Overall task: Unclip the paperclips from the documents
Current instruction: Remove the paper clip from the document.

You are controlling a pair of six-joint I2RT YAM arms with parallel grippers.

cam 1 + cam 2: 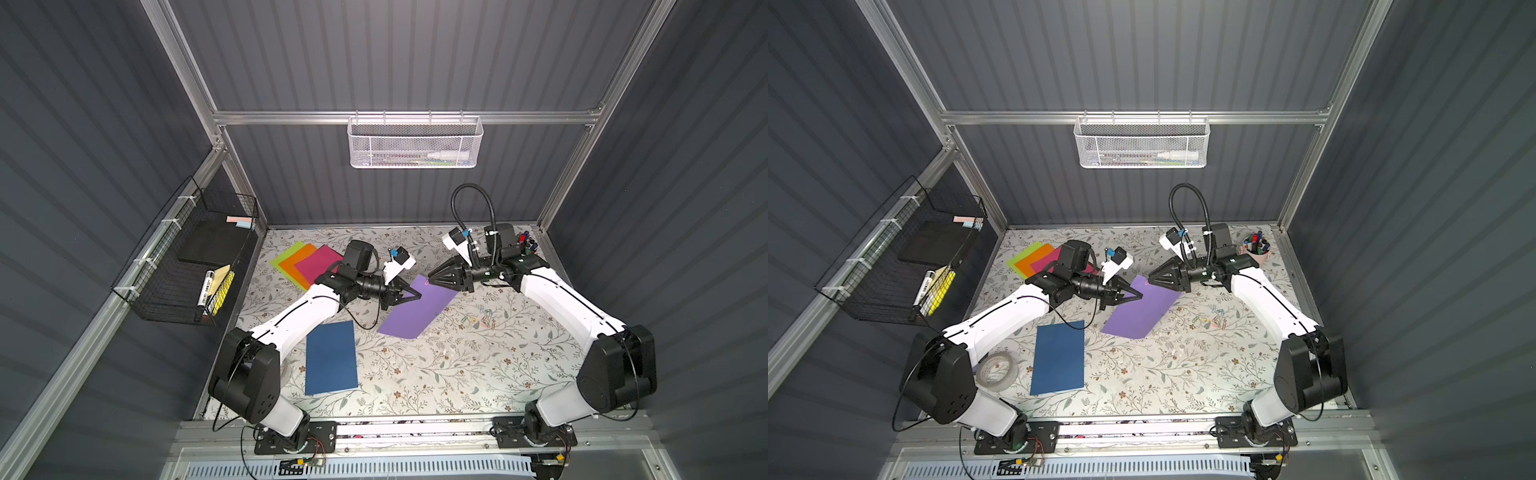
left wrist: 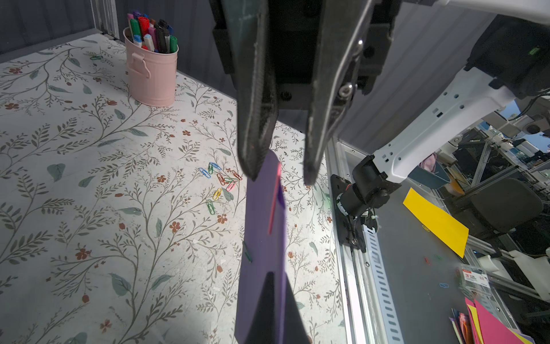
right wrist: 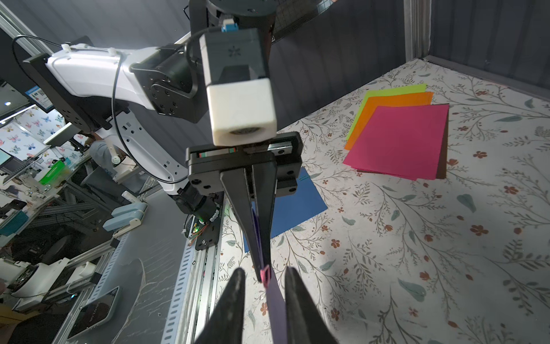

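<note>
A purple document (image 1: 419, 309) (image 1: 1140, 311) hangs tilted over the middle of the table, lifted at its far corner. My left gripper (image 1: 419, 296) (image 2: 269, 275) (image 3: 260, 256) is shut on that sheet's edge. A pink paperclip (image 1: 427, 282) (image 2: 275, 199) (image 3: 265, 274) sits on the raised corner. My right gripper (image 1: 429, 280) (image 2: 281, 177) (image 3: 265, 271) faces the left one, its jaws apart on either side of the clip and the sheet's edge. A green paperclip (image 2: 247, 252) is on the same sheet lower down. A navy document (image 1: 331, 357) lies flat. Lime, orange and pink documents (image 1: 307, 259) (image 3: 398, 140) are stacked.
Several loose paperclips (image 1: 484, 318) (image 2: 221, 181) lie on the table to the right of the purple sheet. A pink cup of markers (image 1: 1255, 246) (image 2: 151, 74) stands at the back right. A tape roll (image 1: 995, 371) sits by the left arm's base. A black wire basket (image 1: 187, 266) hangs on the left wall.
</note>
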